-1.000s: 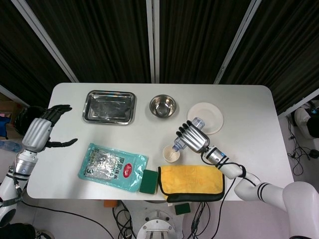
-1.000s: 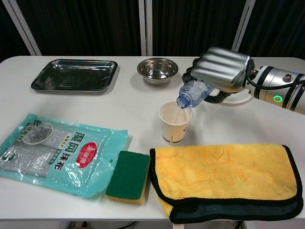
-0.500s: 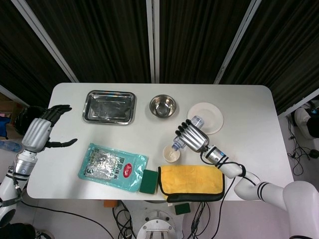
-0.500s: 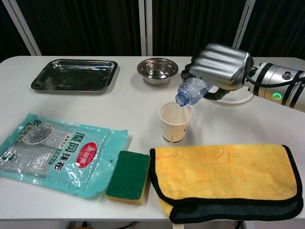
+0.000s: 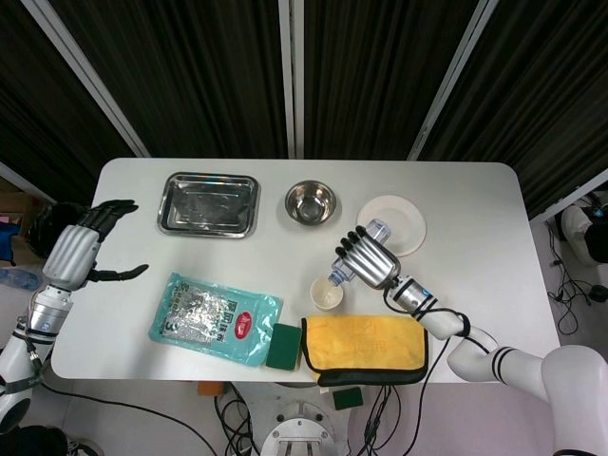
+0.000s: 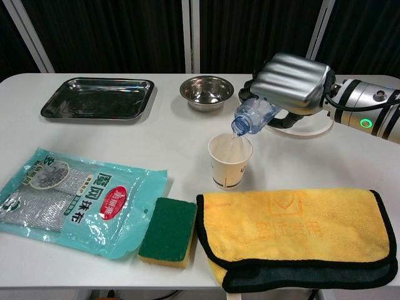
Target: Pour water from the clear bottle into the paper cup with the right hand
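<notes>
— Start at the left. What is your left hand doing?

— My left hand [image 5: 84, 249] hangs off the counter's [image 6: 175, 147] left edge, fingers spread, holding nothing. Next along the far side come the steel tray [image 6: 99, 98] and the steel bowl [image 6: 207, 90]; nearer me lie a teal packet of scouring pads [image 6: 75, 199] and a green sponge [image 6: 168, 230].

— Anything readable on that packet?

— Large dark green Chinese characters and a red oval label. I cannot make out the smaller print, so I won't name a brand.

— And the pour?

— The paper cup [image 6: 230, 161] stands upright mid-counter, just behind the yellow cloth [image 6: 299, 235]. My right hand [image 6: 291, 83] is wrapped around the clear bottle [image 6: 253, 115], which is tipped neck-down, its mouth just above the cup's rim. A thin stream seems to run into the cup, though it is faint.

— How will they handle?

— I judge the bottle thin and soft: squeeze and it buckles and spurts, so I hold it around the body, firmly but lightly. It is smooth, likely slippery if wet. The cup is light and would tip at a nudge, so the neck must stay clear of its rim. The bottle's label is hidden under my fingers. Furthest right sits a white plate [image 5: 404, 228], behind my hand.
</notes>
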